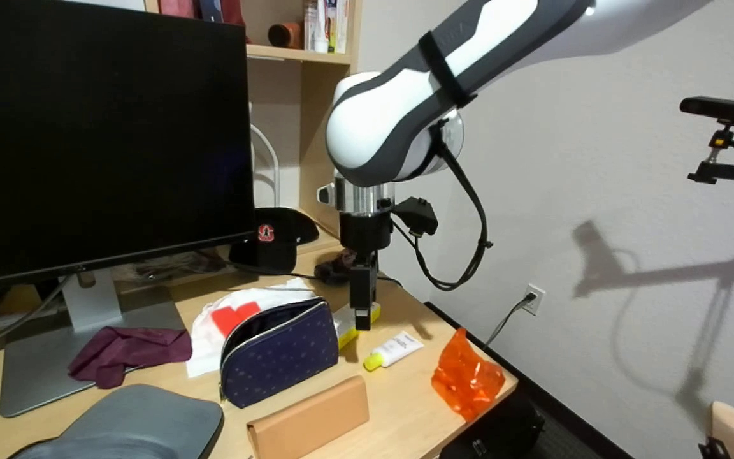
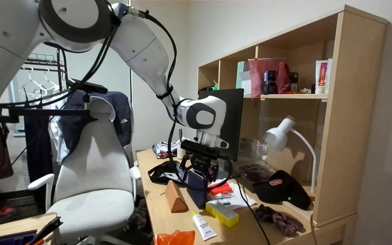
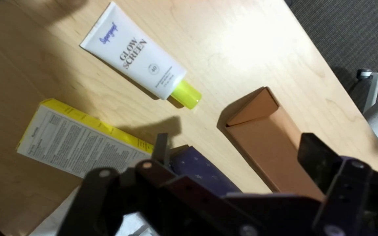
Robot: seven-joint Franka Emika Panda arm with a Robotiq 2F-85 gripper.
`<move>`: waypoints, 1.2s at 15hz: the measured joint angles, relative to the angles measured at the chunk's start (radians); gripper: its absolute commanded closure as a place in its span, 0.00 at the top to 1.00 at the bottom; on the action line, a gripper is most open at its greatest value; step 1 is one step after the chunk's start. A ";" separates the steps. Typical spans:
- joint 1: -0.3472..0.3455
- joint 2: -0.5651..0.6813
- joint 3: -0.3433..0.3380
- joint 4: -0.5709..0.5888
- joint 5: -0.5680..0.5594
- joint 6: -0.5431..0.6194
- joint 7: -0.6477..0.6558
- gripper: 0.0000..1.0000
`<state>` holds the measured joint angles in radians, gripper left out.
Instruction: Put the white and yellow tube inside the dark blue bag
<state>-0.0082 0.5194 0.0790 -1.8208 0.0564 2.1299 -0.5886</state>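
Note:
The white and yellow tube, white with a yellow cap, lies flat on the desk in both exterior views (image 1: 397, 349) (image 2: 203, 227) and in the wrist view (image 3: 136, 54). The dark blue bag stands upright with its zip top open in an exterior view (image 1: 287, 360); it also shows in an exterior view (image 2: 197, 192) and partly in the wrist view (image 3: 205, 172), where the gripper hides much of it. My gripper (image 3: 235, 144) is open with nothing between its fingers. In an exterior view the gripper (image 1: 363, 317) is above the desk, near the bag's end and apart from the tube.
A white and yellow box (image 2: 222, 213) lies beside the bag. A tan triangular case (image 1: 309, 417) lies in front of it. An orange plastic bag (image 1: 467, 376) lies near the desk edge. A monitor (image 1: 106, 140), grey cap (image 1: 144, 417) and black cap (image 1: 274, 239) stand around.

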 measured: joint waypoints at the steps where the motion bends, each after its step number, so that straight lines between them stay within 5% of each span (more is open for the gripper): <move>1: -0.006 0.010 0.008 0.001 0.002 0.003 -0.012 1.00; 12: -0.046 0.116 0.039 0.019 0.012 0.121 -0.096 1.00; 18: -0.016 0.118 0.017 0.021 -0.224 0.174 -0.119 1.00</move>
<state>-0.0243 0.6369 0.0958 -1.7996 -0.1679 2.3035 -0.7074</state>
